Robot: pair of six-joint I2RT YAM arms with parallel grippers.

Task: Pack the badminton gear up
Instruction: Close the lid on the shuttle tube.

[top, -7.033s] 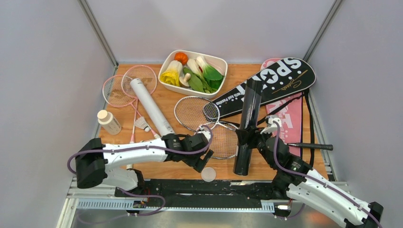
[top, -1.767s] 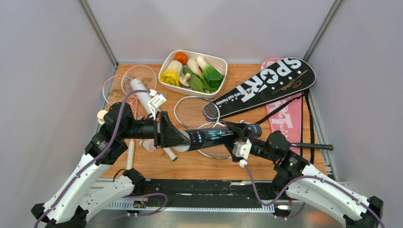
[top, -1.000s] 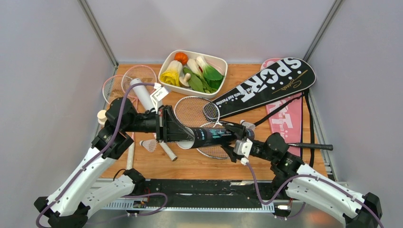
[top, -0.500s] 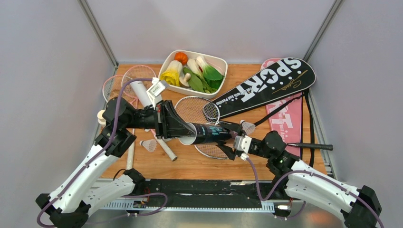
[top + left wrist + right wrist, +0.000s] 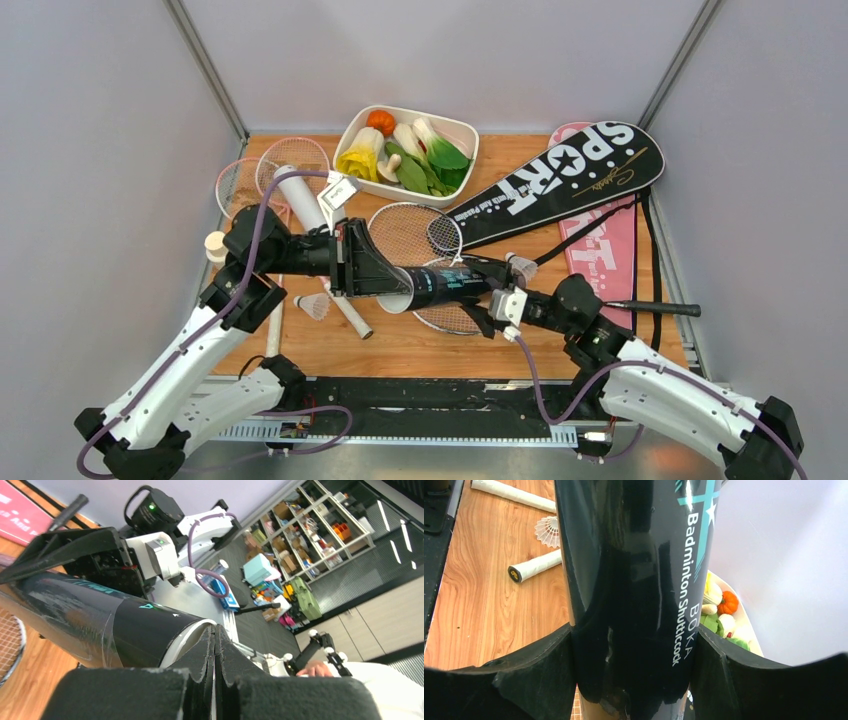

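The black tube (image 5: 450, 283) hangs level over the table with my right gripper (image 5: 488, 298) shut round its middle. In the right wrist view its fingers (image 5: 536, 672) press both sides of the tube (image 5: 634, 555), which reads "Badminton Shuttlecock". My left gripper (image 5: 400, 289) is shut, and its tips (image 5: 215, 632) sit at the tube's white-rimmed mouth (image 5: 187, 635). Nothing shows between those jaws. One shuttlecock (image 5: 312, 305) lies under the left arm and another (image 5: 520, 268) beside the tube's far end. The white tube (image 5: 300, 200) lies at the back left, partly hidden by the left arm.
Pink racquets (image 5: 245, 180) lie far left and silver racquets (image 5: 415, 232) under the black tube. A black cover (image 5: 570, 175) and a pink cover (image 5: 610, 250) lie right, beside a black racquet handle (image 5: 655, 308). A vegetable tray (image 5: 425, 111) stands at the back, a small bottle (image 5: 213, 243) at left.
The right gripper has carried the black tube a little to the left, onto the left gripper's shut tips. The right gripper holds as before; the left has shut.
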